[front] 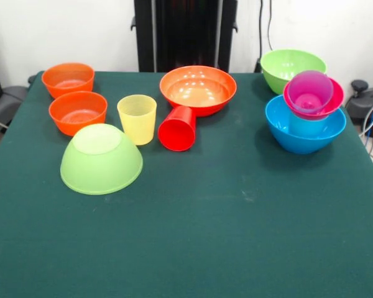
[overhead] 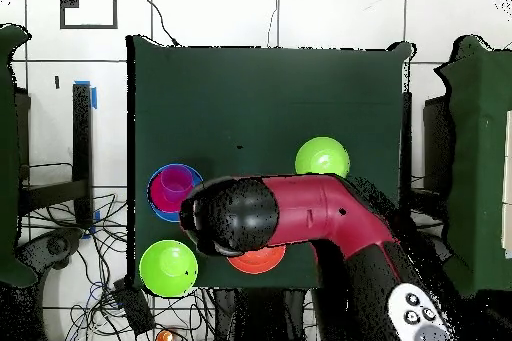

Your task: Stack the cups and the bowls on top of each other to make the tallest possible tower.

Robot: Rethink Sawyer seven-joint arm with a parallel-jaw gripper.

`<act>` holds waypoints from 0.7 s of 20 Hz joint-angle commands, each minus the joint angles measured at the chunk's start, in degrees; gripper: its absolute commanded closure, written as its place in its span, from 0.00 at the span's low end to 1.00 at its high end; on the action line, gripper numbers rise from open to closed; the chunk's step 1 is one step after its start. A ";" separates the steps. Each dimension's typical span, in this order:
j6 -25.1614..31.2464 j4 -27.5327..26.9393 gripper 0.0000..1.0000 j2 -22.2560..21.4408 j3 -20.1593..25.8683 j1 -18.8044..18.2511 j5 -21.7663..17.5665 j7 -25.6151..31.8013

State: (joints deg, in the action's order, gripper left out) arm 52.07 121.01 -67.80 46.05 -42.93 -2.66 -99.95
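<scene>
Presently the gripper's state cannot be told; the arm (overhead: pixel 300 217) covers it. The upturned green bowl (front: pixel 101 158) offers a broad, steady tower base.

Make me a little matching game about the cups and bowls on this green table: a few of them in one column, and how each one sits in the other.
Things:
1. red cup
2. nearest lime green bowl
3. purple cup
4. yellow cup

States:
A. standing upright on the table
B. turned upside down
C. lying on its side
D. nested in the magenta bowl, which sits on a blue cup in the blue bowl

Pairs: 1-C, 2-B, 3-D, 4-A
</scene>
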 commanded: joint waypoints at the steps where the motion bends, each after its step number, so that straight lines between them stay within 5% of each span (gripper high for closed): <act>1: -13.93 -0.03 0.00 11.73 -8.39 9.94 -13.59 -9.70; 9: -33.52 1.50 0.00 21.53 -24.14 23.57 -23.84 -18.90; 14: -43.20 0.28 0.00 27.89 -34.16 32.00 -25.70 -21.29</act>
State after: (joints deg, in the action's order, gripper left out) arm 18.66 120.39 -50.80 26.26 -17.82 -21.73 -106.16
